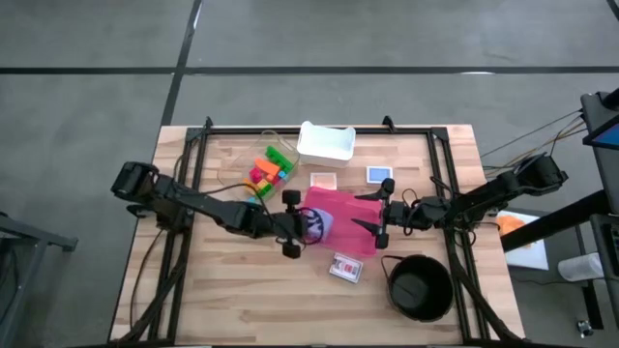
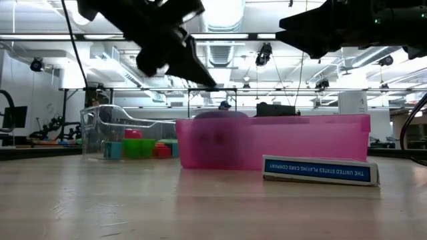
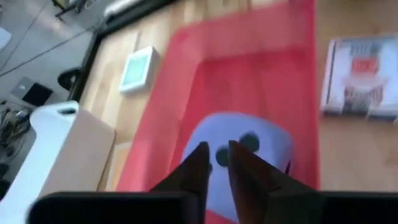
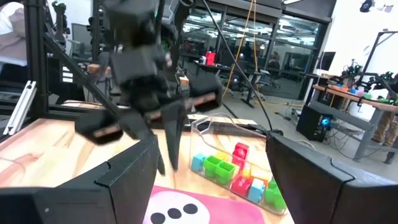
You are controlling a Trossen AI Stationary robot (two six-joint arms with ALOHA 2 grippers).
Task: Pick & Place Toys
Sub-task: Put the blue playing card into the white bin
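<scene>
A lilac die with dark dots (image 1: 320, 225) (image 3: 249, 155) lies inside a pink tray (image 1: 348, 208) (image 2: 280, 143) at the table's middle, resting on the tray's floor. My left gripper (image 1: 306, 224) (image 3: 216, 155) hangs just above the die, pointing slantwise down, its fingertips a narrow gap apart and clear of it. My right gripper (image 1: 371, 215) (image 4: 211, 180) stands open and level over the tray's right side, with nothing between its fingers. Small green, orange, red and blue bricks (image 1: 271, 170) (image 4: 235, 172) lie in a clear container at the far left.
A white tray (image 1: 326, 142) stands at the far edge. Two small cards (image 1: 323, 181) (image 1: 379, 175) lie behind the pink tray. A pack of playing cards (image 1: 345, 268) (image 2: 320, 172) lies near its front. A black round bowl (image 1: 421, 287) sits at the near right.
</scene>
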